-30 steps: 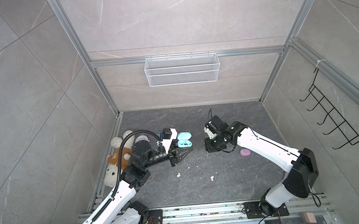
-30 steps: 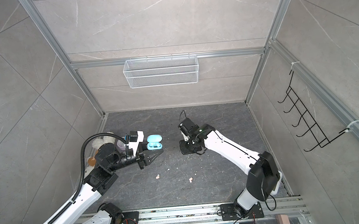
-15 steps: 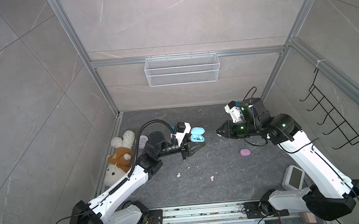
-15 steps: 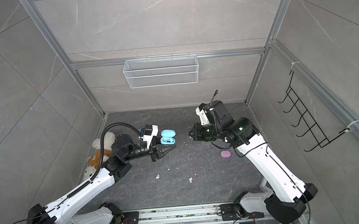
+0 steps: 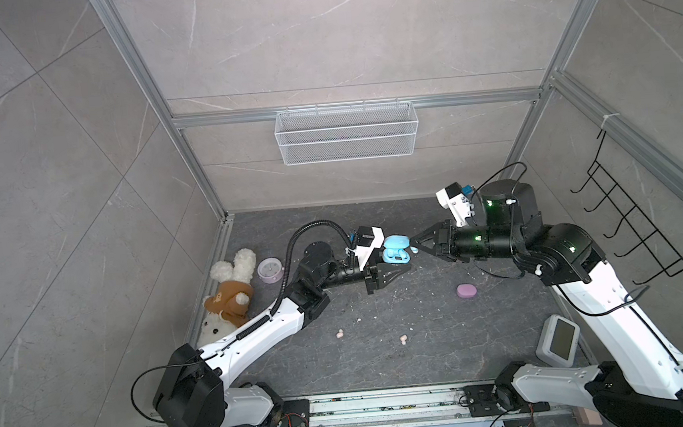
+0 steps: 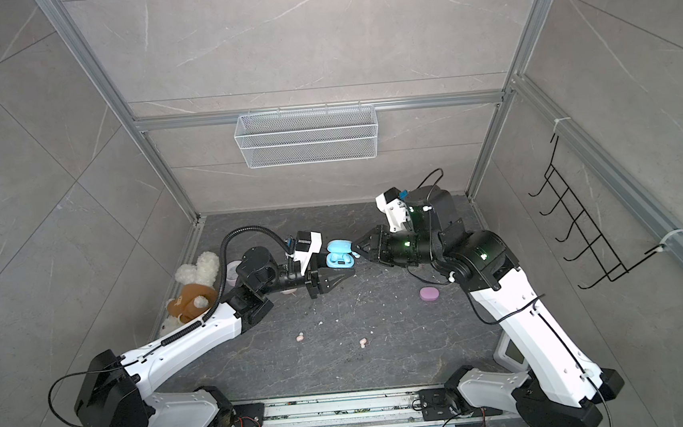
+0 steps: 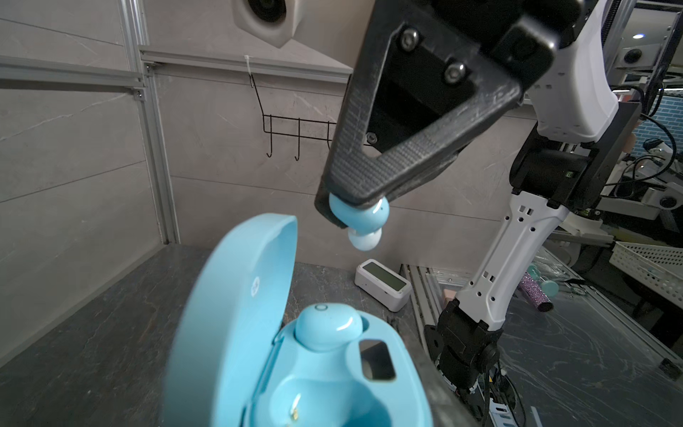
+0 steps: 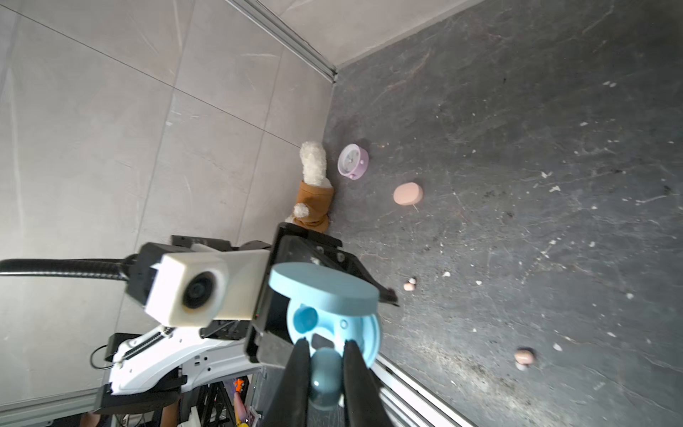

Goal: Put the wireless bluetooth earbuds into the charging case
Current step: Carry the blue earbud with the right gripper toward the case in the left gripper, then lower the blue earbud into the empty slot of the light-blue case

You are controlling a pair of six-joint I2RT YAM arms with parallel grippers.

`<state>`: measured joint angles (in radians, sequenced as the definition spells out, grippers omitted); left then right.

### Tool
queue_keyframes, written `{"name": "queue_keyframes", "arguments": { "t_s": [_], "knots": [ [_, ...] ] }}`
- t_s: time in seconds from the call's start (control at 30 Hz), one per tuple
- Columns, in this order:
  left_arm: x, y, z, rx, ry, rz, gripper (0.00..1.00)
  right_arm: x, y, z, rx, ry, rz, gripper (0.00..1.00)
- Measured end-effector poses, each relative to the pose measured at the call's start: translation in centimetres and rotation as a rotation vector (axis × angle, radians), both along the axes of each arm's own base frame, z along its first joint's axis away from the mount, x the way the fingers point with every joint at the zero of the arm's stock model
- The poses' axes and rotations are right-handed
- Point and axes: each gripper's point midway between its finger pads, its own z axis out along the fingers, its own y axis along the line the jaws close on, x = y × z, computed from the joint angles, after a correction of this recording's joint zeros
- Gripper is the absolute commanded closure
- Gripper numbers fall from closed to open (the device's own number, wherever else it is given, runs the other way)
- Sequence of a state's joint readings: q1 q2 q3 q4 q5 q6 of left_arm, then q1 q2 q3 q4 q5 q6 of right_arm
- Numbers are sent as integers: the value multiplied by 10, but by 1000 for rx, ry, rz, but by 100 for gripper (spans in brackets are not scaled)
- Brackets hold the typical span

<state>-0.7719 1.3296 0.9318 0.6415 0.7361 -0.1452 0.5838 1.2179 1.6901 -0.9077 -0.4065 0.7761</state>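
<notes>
My right end effector (image 8: 325, 355) is clenched on a light blue earbud (image 8: 325, 373), its pale tip turned toward the open charging case (image 7: 236, 314), close to it but not touching; my left end effector (image 5: 396, 263) is clamped on that light blue charging case, holding it above the counter (image 5: 427, 366) with the lid raised; a second light blue earbud (image 7: 327, 327) sits in one socket, and the socket beside it (image 7: 295, 403) is bare; in both top views my right end effector stands at three o'clock of the case and my left at nine; two peach earbuds (image 5: 339, 334) (image 5: 403, 339) lie on the counter at about six o'clock of the case, apart from each other; a closed lilac case (image 5: 466, 291) lies at four o'clock; a lilac alarm clock (image 5: 270, 270) and a plush rabbit (image 5: 229, 290) lie at nine o'clock, by the wall.
</notes>
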Motion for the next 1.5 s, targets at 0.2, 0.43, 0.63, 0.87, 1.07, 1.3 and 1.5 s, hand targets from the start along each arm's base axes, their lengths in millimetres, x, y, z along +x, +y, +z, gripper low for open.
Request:
{"name": "queue_keyframes", "arguments": {
  "t_s": [0.2,0.43,0.63,0.87,1.07,1.3,1.5],
  "knots": [
    [2,-7,2,-34,-33,-9,71,-5,4,18,73,-19,17,84],
    [3,-11,3,-61,-59,-11,71,-5,8,15,114,-7,18,84],
    [2,-12,8,-79,-73,-10,71,-7,17,13,130,-7,37,84],
    [4,-15,7,-87,-72,5,71,-9,26,14,137,-25,51,84],
    [6,-15,10,-100,-73,18,71,-8,28,10,126,-25,46,84],
    [4,-20,12,-108,-77,8,71,-5,31,5,109,-24,33,84],
    [3,-20,12,-108,-77,4,71,-3,32,2,95,-28,25,84]
  ]
}}
